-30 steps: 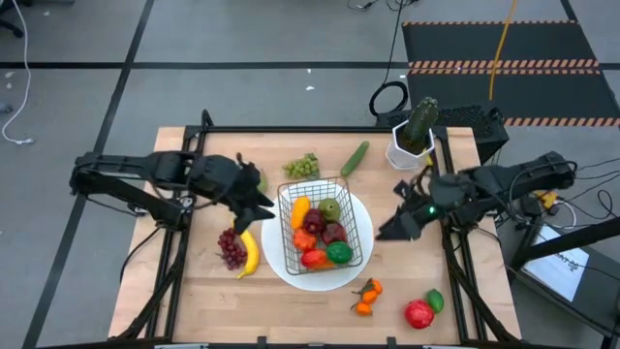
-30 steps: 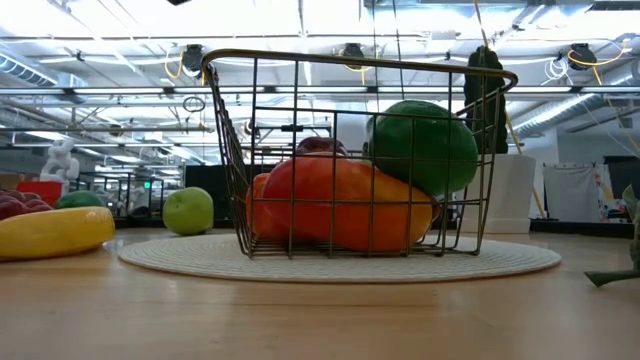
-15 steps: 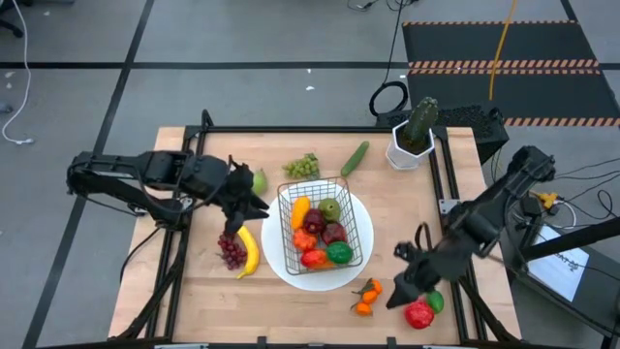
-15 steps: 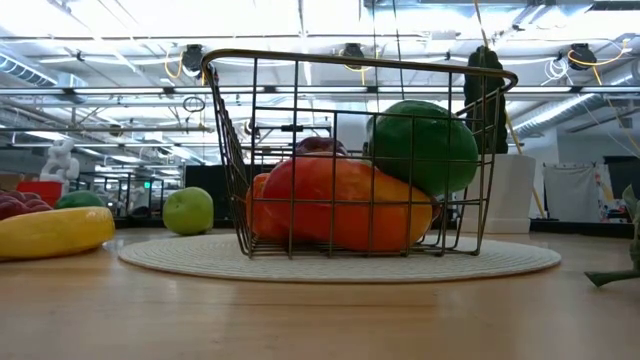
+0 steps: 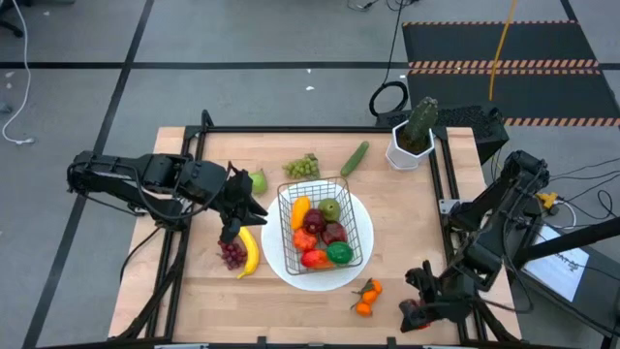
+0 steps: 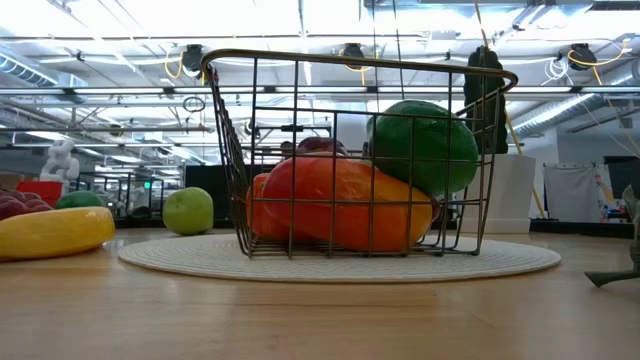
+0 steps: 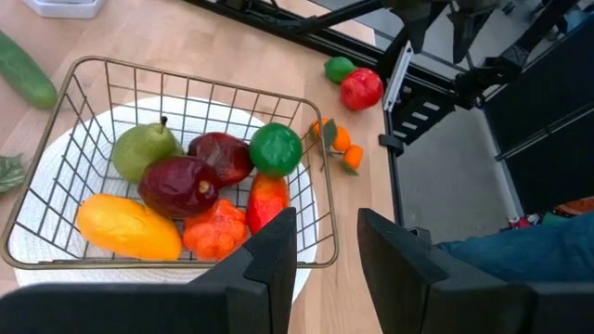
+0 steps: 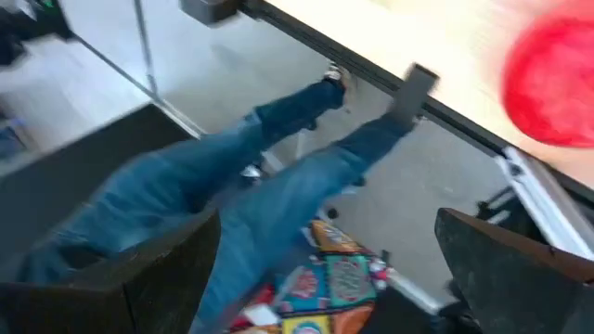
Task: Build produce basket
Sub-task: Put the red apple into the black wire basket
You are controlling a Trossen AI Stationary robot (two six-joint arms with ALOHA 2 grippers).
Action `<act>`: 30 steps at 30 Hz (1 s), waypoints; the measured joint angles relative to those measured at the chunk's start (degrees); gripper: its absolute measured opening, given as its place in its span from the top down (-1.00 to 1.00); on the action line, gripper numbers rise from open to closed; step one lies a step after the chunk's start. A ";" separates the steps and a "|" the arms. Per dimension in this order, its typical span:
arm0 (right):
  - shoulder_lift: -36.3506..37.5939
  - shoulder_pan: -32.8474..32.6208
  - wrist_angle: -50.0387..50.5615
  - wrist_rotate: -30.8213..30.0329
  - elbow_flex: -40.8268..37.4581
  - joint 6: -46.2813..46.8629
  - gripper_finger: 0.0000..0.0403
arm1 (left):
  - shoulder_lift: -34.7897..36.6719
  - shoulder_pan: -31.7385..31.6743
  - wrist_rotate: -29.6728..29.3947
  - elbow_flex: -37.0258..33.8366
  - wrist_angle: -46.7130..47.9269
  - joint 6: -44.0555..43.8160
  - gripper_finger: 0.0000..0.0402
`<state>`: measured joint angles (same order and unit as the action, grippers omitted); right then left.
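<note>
Wire-mesh dark basket (image 5: pixel 325 225) on round white plate (image 5: pixel 360 260) mid-table roughly half filled, yet yellow banana (image 5: pixel 249 252), grapes, cucumber, tangerines remain outside; left gripper (image 5: pixel 233 206) fingers narrowed, empty; right gripper (image 5: pixel 418 302) fingers spread over red tomato (image 8: pixel 554 85)

- Basket (image 5: pixel 325 225): dark wire mesh, upright on a white plate (image 5: pixel 360 262) at the surface's centre.
- In the basket: orange pepper (image 5: pixel 300 210), green pear (image 5: pixel 330 208), two dark red fruits (image 5: pixel 324 228), a red-orange piece (image 5: pixel 312 258), green lime (image 5: pixel 339 252).
- Banana (image 5: pixel 249 252) and purple grapes (image 5: pixel 232 251): touching, at 9 o'clock of the plate.
- Green grapes (image 5: pixel 302 166) and cucumber (image 5: pixel 355 158): at 12 o'clock.
- Green apple (image 5: pixel 258 180): at 10 o'clock.
- Tangerines (image 5: pixel 366 297): at 5 o'clock, just off the plate.
- Tomato (image 7: pixel 361 88) and a green fruit (image 7: pixel 339 68): touching, near the surface's edge.
</note>
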<state>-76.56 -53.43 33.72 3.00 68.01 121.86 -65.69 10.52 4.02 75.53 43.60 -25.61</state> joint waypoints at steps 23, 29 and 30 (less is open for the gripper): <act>-13.97 -9.47 6.38 -1.57 0.02 -1.30 -0.69 | 0.00 2.47 -0.03 -0.02 -0.03 -1.70 0.43; -16.34 -11.28 1.98 -1.48 -1.07 -2.54 -0.56 | 0.00 2.49 -0.03 -0.04 -0.05 -3.15 0.43; -16.77 -11.61 0.51 -1.44 -1.40 -2.46 -0.56 | -0.02 2.49 -0.03 -0.04 -0.06 -3.60 0.43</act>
<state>-93.33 -65.04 34.23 1.55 66.61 119.40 -65.71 13.02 3.99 75.48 43.54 -29.20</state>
